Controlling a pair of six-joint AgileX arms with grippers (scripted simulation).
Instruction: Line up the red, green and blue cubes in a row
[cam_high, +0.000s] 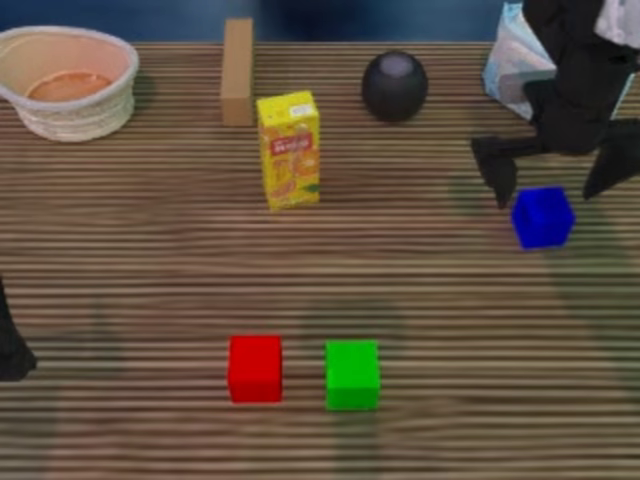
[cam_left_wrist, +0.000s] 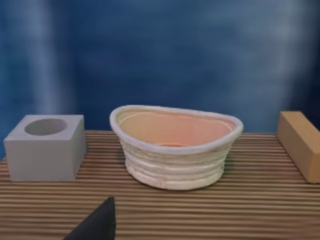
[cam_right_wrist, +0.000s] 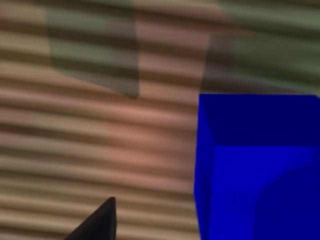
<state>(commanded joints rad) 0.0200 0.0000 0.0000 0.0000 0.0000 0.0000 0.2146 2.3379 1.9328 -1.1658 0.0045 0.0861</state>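
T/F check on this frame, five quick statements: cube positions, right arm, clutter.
1. The red cube and green cube sit side by side near the front of the table, with a gap between them. True.
2. The blue cube is already in line with the other two. False: it lies apart on the table's right side, farther back.
3. The right gripper is over the blue cube with its jaws spread. True.
4. The juice carton lies between the red and green cubes. False: it is farther back, near the wooden block.
5. The black ball rests inside the basket. False: it sits on the table, well right of the basket.
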